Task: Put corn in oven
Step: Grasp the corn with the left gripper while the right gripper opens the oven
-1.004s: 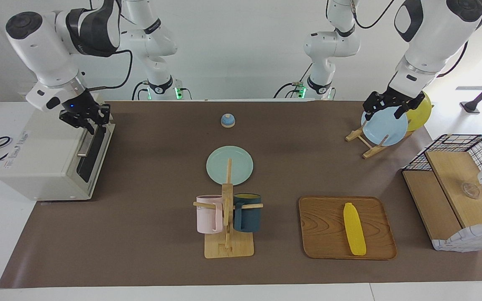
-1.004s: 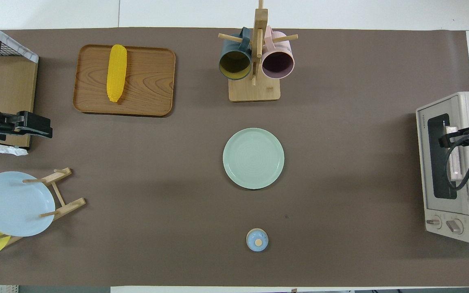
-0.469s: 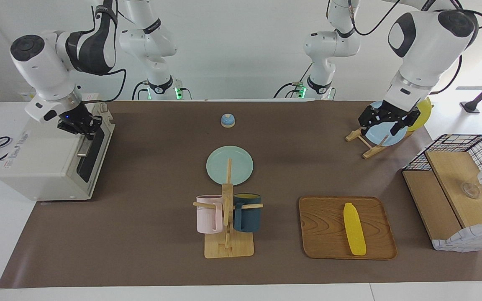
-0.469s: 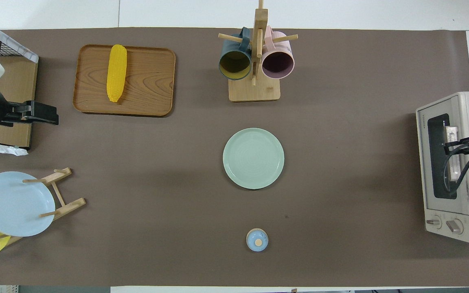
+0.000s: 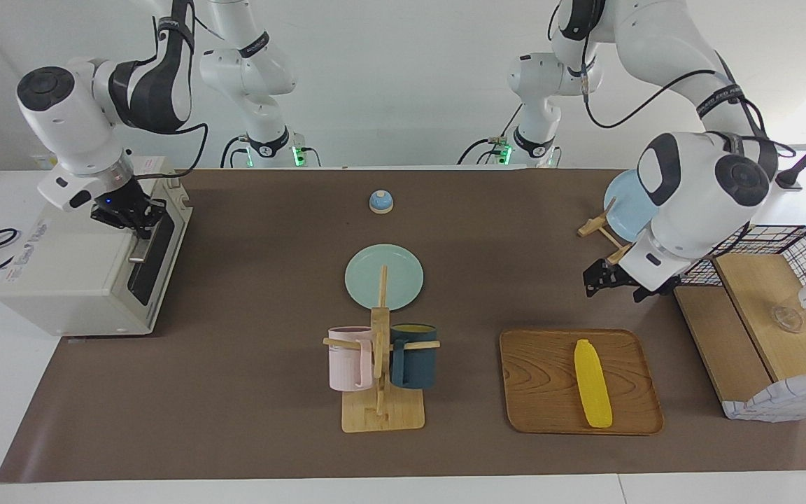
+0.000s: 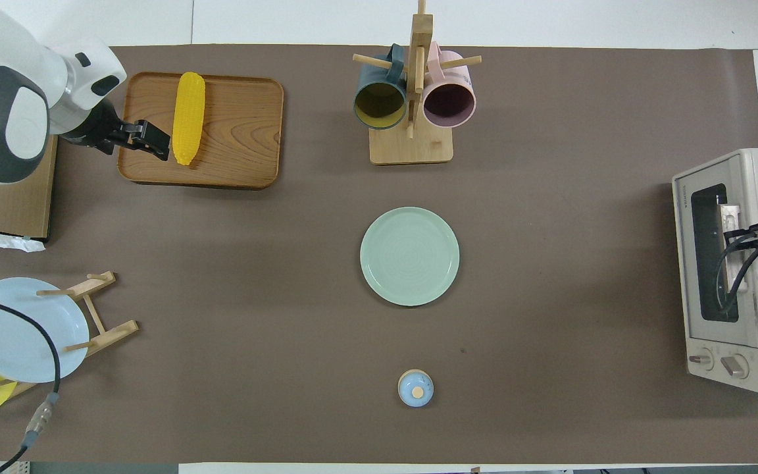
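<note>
Now | brown mat [image 5: 249, 392] on white table | left pincer [image 5: 611, 280] open | right pincer [image 5: 138, 218] apparently clamps oven [image 5: 74, 273] handle

Even, bright, diffuse illumination in both views. Soft shadows lie close under the mug rack [image 5: 382, 378] and wooden tray [image 5: 543, 381]. Daylight overexposes the facing view's upper right corner. Both views are sharp, without noticeable edge distortion.

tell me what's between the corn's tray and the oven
In the overhead view, the mug rack and the green plate stand between the wooden tray and the oven; otherwise brown mat.
</note>
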`<act>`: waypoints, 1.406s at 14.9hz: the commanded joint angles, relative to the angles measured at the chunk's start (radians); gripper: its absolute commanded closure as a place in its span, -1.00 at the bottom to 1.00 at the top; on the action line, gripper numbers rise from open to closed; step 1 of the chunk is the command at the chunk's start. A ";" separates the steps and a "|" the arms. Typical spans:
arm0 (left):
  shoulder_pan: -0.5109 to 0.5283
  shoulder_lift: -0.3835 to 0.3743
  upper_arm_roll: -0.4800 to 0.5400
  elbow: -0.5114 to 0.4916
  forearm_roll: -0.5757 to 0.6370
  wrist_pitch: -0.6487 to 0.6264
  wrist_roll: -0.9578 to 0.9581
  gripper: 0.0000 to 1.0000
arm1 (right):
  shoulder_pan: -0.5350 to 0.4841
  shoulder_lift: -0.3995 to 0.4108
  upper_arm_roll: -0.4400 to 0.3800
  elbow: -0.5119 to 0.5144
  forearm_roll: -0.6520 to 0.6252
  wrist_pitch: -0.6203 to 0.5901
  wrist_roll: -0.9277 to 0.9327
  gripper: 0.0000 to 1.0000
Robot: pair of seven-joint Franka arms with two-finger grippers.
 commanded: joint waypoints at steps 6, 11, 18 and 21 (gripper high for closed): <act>0.003 0.318 -0.023 0.289 -0.011 0.138 0.025 -1.00 | 0.037 0.013 0.011 -0.031 0.048 0.020 0.129 1.00; -0.001 0.398 -0.021 0.292 -0.004 0.242 0.042 -1.00 | 0.069 0.023 0.014 -0.095 0.083 0.108 0.161 1.00; 0.002 0.404 -0.023 0.293 -0.004 0.259 0.044 -0.03 | 0.117 0.123 0.017 -0.124 0.103 0.269 0.180 1.00; 0.002 0.403 -0.023 0.295 -0.014 0.244 0.041 1.00 | 0.165 0.126 0.017 -0.199 0.103 0.380 0.226 1.00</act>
